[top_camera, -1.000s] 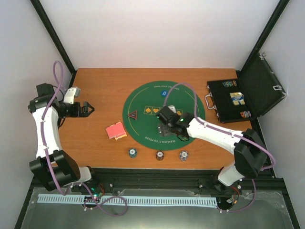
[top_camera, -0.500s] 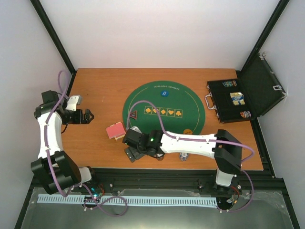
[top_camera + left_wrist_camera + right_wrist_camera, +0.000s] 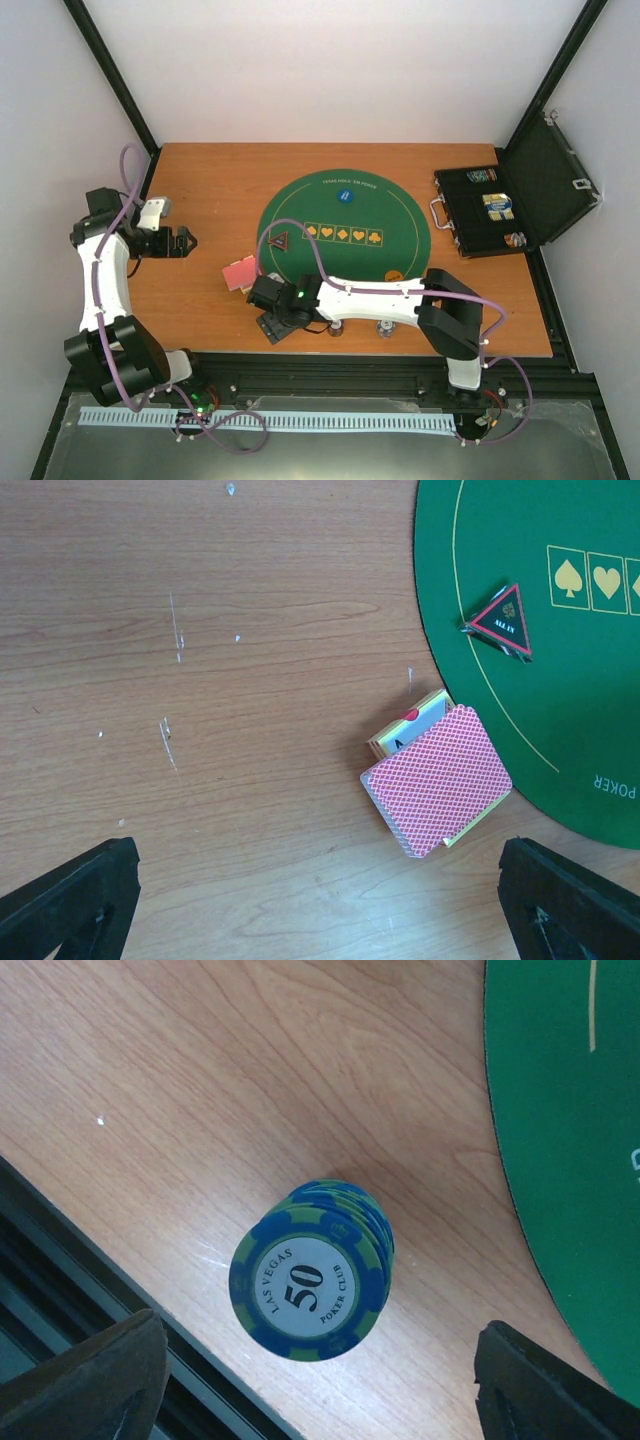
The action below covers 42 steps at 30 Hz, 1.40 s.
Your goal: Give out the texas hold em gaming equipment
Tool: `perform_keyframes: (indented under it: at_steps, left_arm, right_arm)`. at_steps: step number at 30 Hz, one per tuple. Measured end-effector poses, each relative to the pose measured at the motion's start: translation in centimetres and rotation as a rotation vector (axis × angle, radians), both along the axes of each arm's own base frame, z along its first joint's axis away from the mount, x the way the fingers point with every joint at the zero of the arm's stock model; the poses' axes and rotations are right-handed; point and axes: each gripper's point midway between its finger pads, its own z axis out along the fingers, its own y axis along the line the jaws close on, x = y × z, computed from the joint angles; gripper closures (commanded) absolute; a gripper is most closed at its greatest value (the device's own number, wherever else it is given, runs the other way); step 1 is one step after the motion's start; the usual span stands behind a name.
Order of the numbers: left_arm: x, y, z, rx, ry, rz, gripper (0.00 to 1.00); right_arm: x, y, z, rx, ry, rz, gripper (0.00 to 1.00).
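two grippers are mine, and both stand wide open with nothing in them. my right gripper hangs low by the near edge of the table. in its wrist view a stack of poker chips stands upright on the bare wood between my two fingers, clear of both. the top chip is blue with pale green stripes and reads "las vegas 50 poker club". the green felt mat lies just past the stack on that gripper's right-finger side, apart from it. further along the same near edge, under and beside my right arm, sit a second chip stack and a third chip stack.

my left gripper hovers over bare wood, well clear of the mat. ahead of it and toward its right finger lie the playing cards, a face-down pile with pink-red backs. it rests askew on a lower pile whose top card shows an "a" and a red heart. the cards' far corner is right at the mat's rim, and i cannot tell whether it overlaps. beyond the cards, on the felt, lies the black triangular marker, marked "all in". the blue round marker and orange round marker also lie on the felt, the orange one just beyond my right arm. the black hinged case lies open far off past that arm's shoulder side.
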Motion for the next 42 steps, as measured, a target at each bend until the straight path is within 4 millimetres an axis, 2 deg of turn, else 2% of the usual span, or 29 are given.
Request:
perform_keyframes:
  at_steps: [14,21,24,25,27,28,30,35,38,42]
  left_arm:
    - [0.2,0.1,0.4,0.002,-0.008,-0.001,0.0]
    - [0.5,0.2,1.0,0.006,-0.016,0.0,0.0]
    - [0.5,0.2,1.2,0.008,-0.021,-0.001,0.0]
    - [0.5,0.2,1.2,0.007,-0.019,-0.001,0.0]
    - [0.5,0.2,1.1,0.006,-0.017,-0.001,0.0]
    - [0.4,0.2,1.1,0.005,-0.016,-0.001,0.0]
    - [0.4,0.2,1.1,0.005,-0.015,-0.001,0.0]
    - [0.4,0.1,1.2,0.003,-0.015,-0.002,0.0]
    - [0.4,0.1,1.3,0.0,-0.017,-0.003,0.0]
    - [0.4,0.0,1.4,-0.003,-0.018,-0.004,0.0]
  right_arm:
    - [0.3,1.3,-1.6,-0.026,0.004,0.02,0.37]
    - [0.4,1.4,-1.7,-0.032,0.0,0.025,0.54]
    - [0.4,1.4,-1.7,-0.034,-0.002,0.028,0.55]
    - [0.4,1.4,-1.7,-0.033,-0.002,0.028,0.52]
    - [0.4,1.4,-1.6,-0.033,-0.002,0.027,0.38]
    - [0.4,1.4,-1.6,-0.033,-0.002,0.027,0.35]
    - [0.5,1.3,-1.7,-0.039,-0.004,0.03,0.33]
    - [0.5,1.2,-2.0,-0.051,-0.005,0.028,0.41]
    - [0.6,1.1,-2.1,-0.055,-0.008,0.028,0.42]
    - [0.6,1.2,-2.0,-0.054,-0.011,0.024,0.53]
